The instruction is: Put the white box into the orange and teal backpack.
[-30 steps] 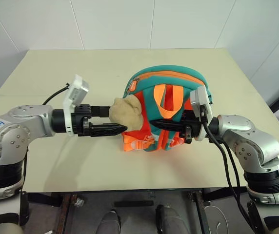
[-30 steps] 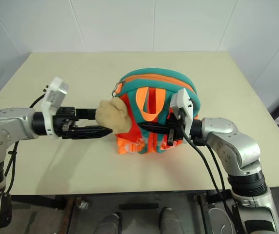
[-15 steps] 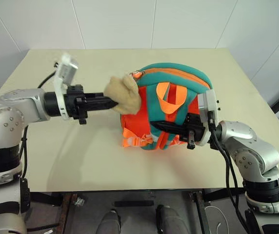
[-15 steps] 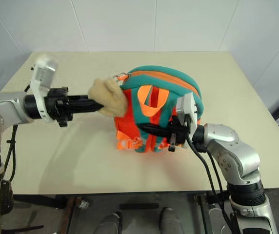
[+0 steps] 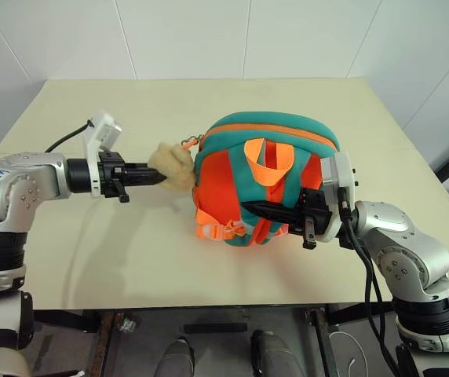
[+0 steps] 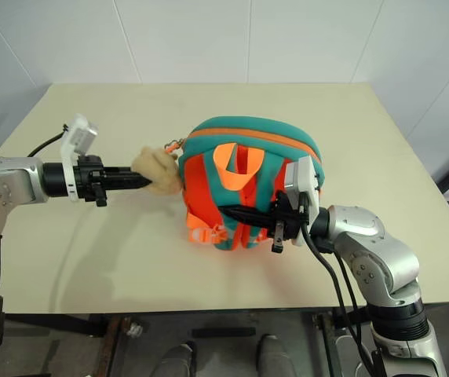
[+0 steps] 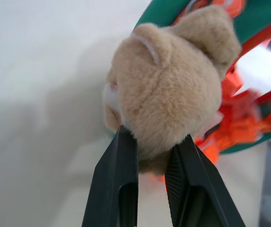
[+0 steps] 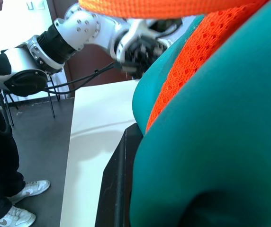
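Left gripper [image 5: 155, 177]: your two black fingers are pinching the beige fluffy plush bear [image 7: 166, 99], closing on its lower part and holding it out to the left of the bag.
Right gripper [image 5: 257, 210]: your fingers are pressing together, narrow, against the strap side of the bag; what exactly they are clamping is hidden by the fabric.
Orange and teal backpack [image 5: 268, 169]: you are looking at a small bright orange child's bag with teal trim, standing upright near the middle of the table between your two arms, with its orange top loop [image 5: 267, 161] facing you.
Pale cream table [image 5: 130, 259]: it is carrying the bag.
White box: you are not getting a sight of it, so I cannot tell where it is lying.
Person [image 8: 3, 179]: someone in dark trousers and white shoes is standing beyond the table's near side.
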Controlling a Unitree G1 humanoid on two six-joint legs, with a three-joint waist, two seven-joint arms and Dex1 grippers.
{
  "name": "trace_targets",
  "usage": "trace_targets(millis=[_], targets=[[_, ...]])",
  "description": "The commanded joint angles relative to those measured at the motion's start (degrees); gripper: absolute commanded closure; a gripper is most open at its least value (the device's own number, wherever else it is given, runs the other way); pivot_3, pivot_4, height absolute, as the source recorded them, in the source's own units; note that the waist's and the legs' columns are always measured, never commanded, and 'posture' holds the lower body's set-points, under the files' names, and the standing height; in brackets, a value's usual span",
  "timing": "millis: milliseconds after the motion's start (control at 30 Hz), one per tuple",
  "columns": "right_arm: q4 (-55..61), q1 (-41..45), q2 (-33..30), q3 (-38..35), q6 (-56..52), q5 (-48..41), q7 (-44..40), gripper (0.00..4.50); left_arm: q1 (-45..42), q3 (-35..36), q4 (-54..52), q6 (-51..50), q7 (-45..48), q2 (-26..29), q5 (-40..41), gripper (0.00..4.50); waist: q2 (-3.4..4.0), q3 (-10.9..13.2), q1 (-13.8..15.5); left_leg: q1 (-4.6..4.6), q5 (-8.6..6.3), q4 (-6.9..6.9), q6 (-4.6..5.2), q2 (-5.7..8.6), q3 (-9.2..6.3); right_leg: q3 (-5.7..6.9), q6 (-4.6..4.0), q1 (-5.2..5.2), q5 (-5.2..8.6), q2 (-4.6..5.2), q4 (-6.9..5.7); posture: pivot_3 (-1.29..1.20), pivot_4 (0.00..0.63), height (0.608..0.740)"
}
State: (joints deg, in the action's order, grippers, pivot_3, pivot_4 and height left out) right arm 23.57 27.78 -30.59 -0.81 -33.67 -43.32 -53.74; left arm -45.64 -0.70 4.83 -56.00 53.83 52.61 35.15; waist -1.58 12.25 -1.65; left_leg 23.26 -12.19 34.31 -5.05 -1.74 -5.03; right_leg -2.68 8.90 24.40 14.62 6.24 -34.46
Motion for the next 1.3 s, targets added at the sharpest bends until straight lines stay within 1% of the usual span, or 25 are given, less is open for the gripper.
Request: trace_targets(millis=[33, 100, 200, 333, 400, 500, 633, 700, 733, 767, 800, 833, 900, 1000, 1067, 1100, 1167, 1267, 1300], targets=[[1.9, 0.1, -0.4, -1.9, 1.7, -0.5, 0.4, 4.5, -0.5, -3.0, 3.2, 2.7, 1.3, 0.9, -5.3, 4.1, 0.0, 0.0, 0.0, 0.0, 0.0, 0.0, 0.0, 0.0, 0.0, 0.0, 0.0, 0.0, 0.0, 0.0, 0.0, 0.0, 0.15, 0.74], [1.7, 0.3, -0.5, -1.8, 1.5, -0.5, 0.5, 4.5, -1.0, -6.4, 5.3, 4.9, 2.2, 0.6, -8.8, 4.1, 0.0, 0.0, 0.0, 0.0, 0.0, 0.0, 0.0, 0.0, 0.01, 0.0, 0.0, 0.0, 0.0, 0.0, 0.0, 0.0, 0.15, 0.74], [1.4, 0.6, -0.6, -1.7, 1.4, -0.4, 0.6, 4.5, -2.4, -12.5, 11.2, 10.0, 3.2, -1.7, -15.5, 4.1, 0.0, 0.0, 0.1, 0.0, 0.0, 0.0, 0.0, 0.0, 0.01, 0.0, 0.0, 0.0, 0.0, 0.0, 0.01, 0.0, 0.15, 0.74], [1.4, 0.9, -0.6, -1.6, 0.9, -0.7, 0.9, 4.5, -4.8, -16.8, 20.0, 16.8, 3.1, -5.2, -22.9, 4.14, -0.03, 0.0, 0.1, 0.02, 0.0, 0.01, 0.0, 0.0, 0.02, 0.0, 0.01, -0.01, -0.01, 0.0, 0.02, 0.0, 0.15, 0.74], [1.5, 1.0, -0.8, -1.6, 0.4, -0.9, 1.2, 4.5, -5.7, -17.4, 23.3, 19.8, 3.3, -7.4, -24.6, 4.32, -0.04, 0.0, 0.1, 0.01, 0.0, 0.01, 0.0, 0.0, 0.02, 0.0, 0.02, -0.01, -0.01, 0.0, 0.02, 0.0, 0.15, 0.74], [1.7, 1.2, -1.5, -1.7, -0.9, -1.2, 2.1, 4.5, -6.8, -15.1, 25.5, 21.5, 4.6, -10.7, -23.5, 4.35, -0.03, 0.0, 0.1, -0.02, 0.0, 0.01, 0.0, 0.0, 0.04, 0.0, 0.02, -0.03, -0.01, 0.01, 0.02, 0.0, 0.15, 0.74], [2.7, 0.9, -3.9, -2.4, -3.6, -1.7, 2.9, 4.5, -6.9, -5.2, 24.1, 21.6, 7.7, -14.0, -15.3, 4.35, -0.04, 0.0, 0.4, 0.03, 0.0, 0.09, 0.01, 0.0, 0.03, 0.01, 0.04, -0.04, -0.02, 0.01, -0.02, 0.0, 0.15, 0.74], [3.3, 0.5, -6.3, -2.7, -6.1, -2.4, 3.4, 3.85, -5.4, -2.3, 22.4, 22.1, 9.2, -13.8, -13.7, 4.35, -0.03, 0.0, 0.3, 0.09, 0.0, 0.12, 0.01, 0.0, 0.02, 0.0, 0.08, -0.03, -0.04, 0.02, 0.03, 0.0, 0.15, 0.74], [3.6, 0.3, -7.4, -2.9, -7.1, -2.7, 3.5, 3.61, -4.8, -1.8, 21.8, 21.9, 9.6, -13.4, -13.8, 4.35, -0.03, 0.0, 0.3, 0.09, -0.01, 0.11, 0.01, 0.01, 0.02, 0.0, 0.08, -0.03, -0.04, 0.03, 0.04, 0.0, 0.15, 0.74], [3.9, 0.1, -8.2, -3.3, -7.8, -3.1, 3.9, 3.27, -4.3, -1.3, 21.3, 21.7, 9.7, -13.0, -14.0, 3.64, -0.03, 0.0, 0.3, 0.09, -0.02, 0.11, 0.03, 0.0, 0.02, 0.0, 0.08, -0.03, -0.04, 0.03, 0.04, 0.0, 0.15, 0.74], [4.4, 0.0, -8.9, -3.8, -8.3, -3.6, 4.0, 2.95, -3.8, -0.9, 20.7, 21.8, 9.3, -12.7, -14.4, 3.47, -0.03, 0.0, 0.3, 0.08, -0.04, 0.1, 0.06, 0.0, 0.02, 0.01, 0.08, -0.03, -0.04, 0.03, 0.02, 0.0, 0.15, 0.74], [4.8, -0.2, -9.6, -4.5, -8.8, -4.0, 4.2, 2.61, -3.4, -0.2, 20.1, 21.0, 9.3, -12.5, -14.1, 3.09, -0.03, 0.0, 0.3, 0.07, -0.04, 0.07, 0.07, 0.0, 0.02, 0.01, 0.08, -0.03, -0.04, 0.03, 0.03, 0.0, 0.15, 0.74], [6.0, -0.9, -11.0, -6.0, -9.8, -5.0, 4.5, 1.95, -2.8, 1.3, 19.1, 18.6, 9.1, -12.2, -13.0, 2.47, -0.03, 0.0, 0.2, 0.06, -0.05, 0.06, 0.08, 0.0, 0.02, 0.01, 0.08, -0.03, -0.04, 0.02, 0.02, 0.0, 0.15, 0.74], [8.9, -3.3, -14.8, -9.5, -12.2, -6.9, 5.0, 1.01, 0.0, 4.0, 16.2, 19.5, 8.4, -11.3, -12.5, 1.55, -0.03, 0.0, 0.2, 0.07, -0.05, 0.06, 0.08, 0.01, 0.02, 0.0, 0.08, -0.03, -0.04, 0.03, 0.04, 0.0, 0.15, 0.74], [10.2, -5.3, -17.1, -12.2, -13.5, -8.3, 5.4, 0.29, 1.8, 5.5, 14.4, 19.8, 7.5, -10.9, -12.3, 0.92, -0.03, 0.0, 0.2, 0.06, -0.06, 0.06, 0.09, 0.0, 0.03, 0.01, 0.08, -0.03, -0.04, 0.03, 0.05, 0.0, 0.15, 0.74], [10.7, -6.8, -18.8, -14.4, -14.8, -9.1, 5.6, 0.05, 2.8, 6.6, 14.1, 20.8, 7.4, -10.4, -12.2, 0.67, -0.03, 0.0, 0.3, 0.05, -0.07, 0.06, 0.09, 0.0, 0.03, 0.0, 0.08, -0.03, -0.04, 0.03, 0.04, 0.0, 0.15, 0.74], [11.6, -11.8, -22.9, -19.2, -16.5, -9.2, 4.3, 0.0, 4.3, 8.8, 14.0, 23.3, 7.7, -9.5, -11.7, 0.03, -0.04, 0.0, 0.3, 0.04, -0.07, 0.06, 0.1, 0.0, 0.03, 0.0, 0.07, -0.04, -0.04, 0.03, 0.04, 0.0, 0.15, 0.74], [11.7, -22.0, -29.1, -28.8, -17.4, -6.3, -0.5, 0.0, 6.2, 11.7, 15.0, 27.8, 10.3, -8.1, -10.8, 0.01, -0.05, 0.0, 0.4, 0.03, -0.08, 0.07, 0.11, 0.0, 0.08, 0.01, 0.03, -0.05, -0.02, 0.04, 0.14, 0.0, 0.15, 0.74], [11.6, -24.1, -30.2, -30.7, -17.2, -5.8, -1.4, 0.0, 6.4, 12.2, 15.2, 28.4, 10.7, -7.9, -10.6, 0.01, -0.05, 0.0, 0.4, 0.02, -0.09, 0.06, 0.14, 0.0, 0.13, 0.01, 0.01, -0.06, -0.01, 0.06, 0.2, 0.0, 0.15, 0.74]])
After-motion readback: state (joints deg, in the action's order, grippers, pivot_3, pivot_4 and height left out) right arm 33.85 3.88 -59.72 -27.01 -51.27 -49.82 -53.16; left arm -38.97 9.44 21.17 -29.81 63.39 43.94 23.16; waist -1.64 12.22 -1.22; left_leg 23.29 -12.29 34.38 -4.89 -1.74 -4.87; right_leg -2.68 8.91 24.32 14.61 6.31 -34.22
